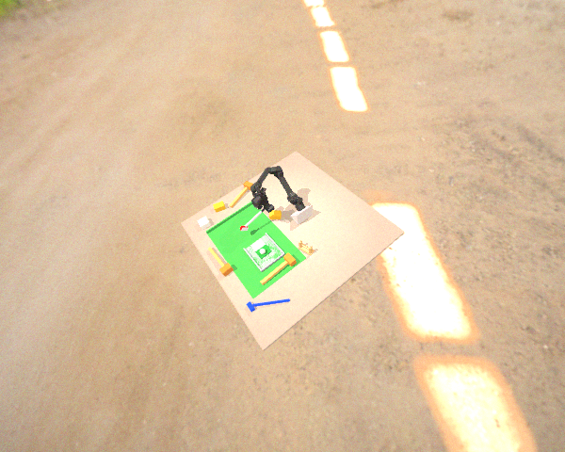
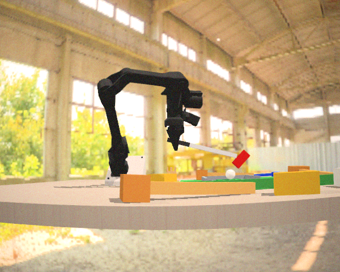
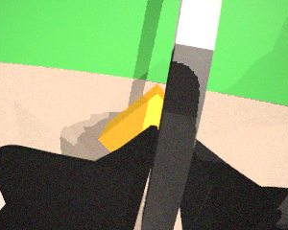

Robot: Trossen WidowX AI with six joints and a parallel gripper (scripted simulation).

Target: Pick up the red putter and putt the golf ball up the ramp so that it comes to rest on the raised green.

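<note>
Top view: round white golf ball (image 1: 263,251) (image 2: 230,174) on square raised green with pale rim (image 1: 278,245) (image 2: 207,178), landmark for 1 WidowX AI arm's work. Black parallel-jaw gripper (image 1: 271,209) (image 2: 175,147) (image 3: 166,134), nearly closed, grips dark handle of red-headed putter with white shaft (image 1: 254,219) (image 2: 212,150) (image 3: 198,24), off to 1 side of raised green. Shaft slants down from jaws, head lifted; ball lies beyond jaws, apart. Putt looks complete; likely only holding clear remains.
</note>
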